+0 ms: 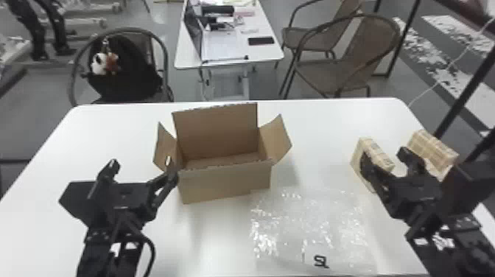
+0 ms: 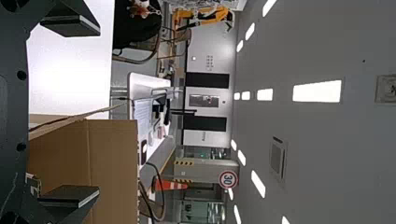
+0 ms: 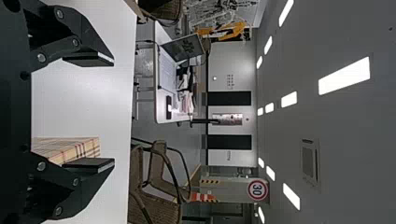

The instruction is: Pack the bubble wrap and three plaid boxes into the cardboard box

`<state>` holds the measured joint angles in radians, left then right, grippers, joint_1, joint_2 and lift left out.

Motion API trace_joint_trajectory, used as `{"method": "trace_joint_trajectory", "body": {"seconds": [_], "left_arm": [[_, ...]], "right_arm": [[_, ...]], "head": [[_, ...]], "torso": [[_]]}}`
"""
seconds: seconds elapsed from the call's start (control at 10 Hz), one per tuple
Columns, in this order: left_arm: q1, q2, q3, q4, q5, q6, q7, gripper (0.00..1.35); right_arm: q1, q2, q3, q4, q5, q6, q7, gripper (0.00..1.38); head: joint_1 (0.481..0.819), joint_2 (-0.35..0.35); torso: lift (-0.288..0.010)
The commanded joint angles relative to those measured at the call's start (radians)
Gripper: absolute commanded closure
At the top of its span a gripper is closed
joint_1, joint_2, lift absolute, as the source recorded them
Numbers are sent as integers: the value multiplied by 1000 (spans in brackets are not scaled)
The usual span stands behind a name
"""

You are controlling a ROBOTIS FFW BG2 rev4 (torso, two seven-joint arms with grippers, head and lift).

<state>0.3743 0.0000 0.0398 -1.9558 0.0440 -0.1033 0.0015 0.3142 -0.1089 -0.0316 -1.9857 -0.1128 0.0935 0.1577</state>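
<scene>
Packing seems about to start. Left gripper [image 1: 143, 165] has jaws wide, right gripper [image 1: 385, 154] part open. Bubble wrap [image 1: 313, 224] lies near-right of the cardboard box [image 1: 224, 186], plaid boxes [image 1: 432, 145] farther right. Next: likely pinch the wrap.

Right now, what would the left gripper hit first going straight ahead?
Left gripper would probably catch the box's left flap with its right jaw; relative height and depth unclear.

The left claw [image 1: 143, 165] stands open over the white bench [image 2: 70, 79], the open cardboard box [image 2: 112, 163] at one o'clock. Beyond, a laptop [image 2: 148, 81] sits near twelve, and what may be a black bag [image 2: 133, 30] at eleven.
</scene>
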Motion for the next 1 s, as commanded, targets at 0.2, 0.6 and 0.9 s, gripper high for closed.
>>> {"method": "trace_joint_trajectory", "body": {"seconds": [0.2, 0.6, 0.9], "left_arm": [[0, -3, 0, 0, -3, 1, 0, 107], [0, -3, 2, 0, 4, 8, 0, 111], [-32, -3, 23, -2, 50, 65, -26, 111]], "right_arm": [[3, 0, 1, -1, -5, -3, 0, 495], [3, -2, 1, -1, -7, -5, 0, 490], [3, -3, 1, -1, -10, -6, 0, 495]], "head": [[695, 32], [695, 32], [695, 34]], "torso": [[-132], [-132], [-132]]}}
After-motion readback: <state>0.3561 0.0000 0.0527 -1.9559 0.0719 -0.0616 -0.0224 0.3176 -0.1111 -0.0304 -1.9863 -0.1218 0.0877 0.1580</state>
